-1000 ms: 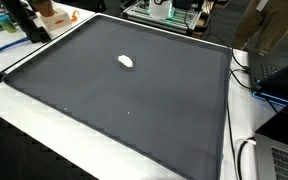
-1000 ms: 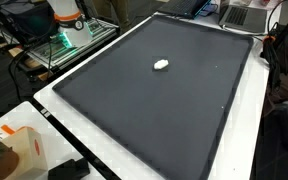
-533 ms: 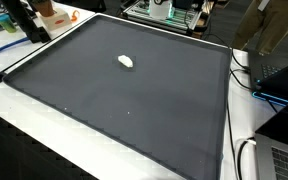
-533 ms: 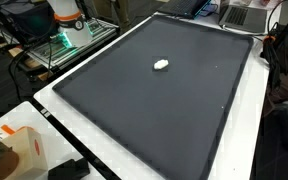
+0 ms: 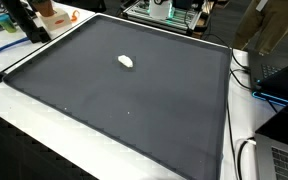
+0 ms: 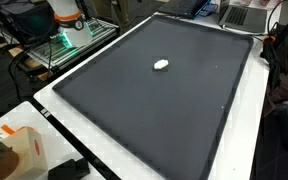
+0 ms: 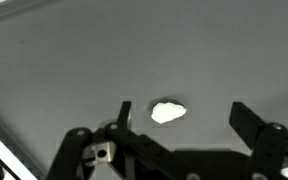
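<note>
A small white lump point(image 5: 125, 62) point(image 6: 161, 65) lies alone on a large dark grey mat point(image 5: 134, 115) point(image 6: 164, 115) in both exterior views. In the wrist view the same white lump point(image 7: 167, 112) shows on the mat, between my two dark fingers and closer to the left one. My gripper point(image 7: 183, 113) is open, well above the mat, and holds nothing. Neither exterior view shows the gripper; only the robot's base point(image 6: 66, 15) appears beyond the mat's edge.
The mat lies on a white table point(image 5: 44, 125). An orange-and-white box point(image 6: 24, 150) and a black block point(image 6: 69, 170) stand at one corner. Laptops point(image 6: 242, 14) and cables point(image 5: 246, 80) lie along the side beyond the mat. A cart with equipment point(image 5: 169, 12) stands behind the far edge.
</note>
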`<action>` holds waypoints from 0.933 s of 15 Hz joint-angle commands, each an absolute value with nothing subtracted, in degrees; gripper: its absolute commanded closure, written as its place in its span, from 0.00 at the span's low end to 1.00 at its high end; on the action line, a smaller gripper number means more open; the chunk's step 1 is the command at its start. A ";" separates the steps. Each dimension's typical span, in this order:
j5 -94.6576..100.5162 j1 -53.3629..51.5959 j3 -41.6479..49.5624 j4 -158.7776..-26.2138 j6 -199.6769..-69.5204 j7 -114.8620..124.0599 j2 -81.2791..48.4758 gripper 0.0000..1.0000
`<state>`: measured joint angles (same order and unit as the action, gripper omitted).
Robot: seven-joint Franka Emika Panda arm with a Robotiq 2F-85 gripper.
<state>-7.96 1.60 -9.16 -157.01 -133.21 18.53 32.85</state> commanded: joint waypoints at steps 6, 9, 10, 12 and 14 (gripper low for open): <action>6.85 7.46 -21.47 -157.12 -151.60 34.68 27.33 0.00; 10.33 7.68 -24.29 -157.10 -149.60 39.44 25.14 0.00; 9.30 6.15 -21.99 -157.13 -150.00 37.77 26.63 0.00; 9.86 5.97 -22.59 -157.14 -149.97 38.73 25.39 0.00; 9.91 5.97 -22.54 -157.12 -149.97 38.75 25.03 0.00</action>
